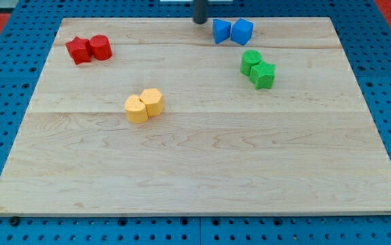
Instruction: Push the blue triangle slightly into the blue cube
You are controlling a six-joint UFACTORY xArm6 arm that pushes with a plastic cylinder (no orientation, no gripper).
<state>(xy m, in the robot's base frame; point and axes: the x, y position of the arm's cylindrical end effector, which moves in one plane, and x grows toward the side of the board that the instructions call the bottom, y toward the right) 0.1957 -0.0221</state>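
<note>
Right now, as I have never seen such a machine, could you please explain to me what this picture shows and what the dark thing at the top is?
There is one picture, from a single camera looking down at a slant on a wooden board. I am a robot arm with no pincer, so nothing is held: I end in a dark rod, and my tip only pushes blocks along the board. It stands at the view's top edge, just left of the blue triangle, which sits against the blue cube. Other pairs lie around: two red blocks at the upper left, two green blocks at the right, and two yellow blocks near the middle.
</note>
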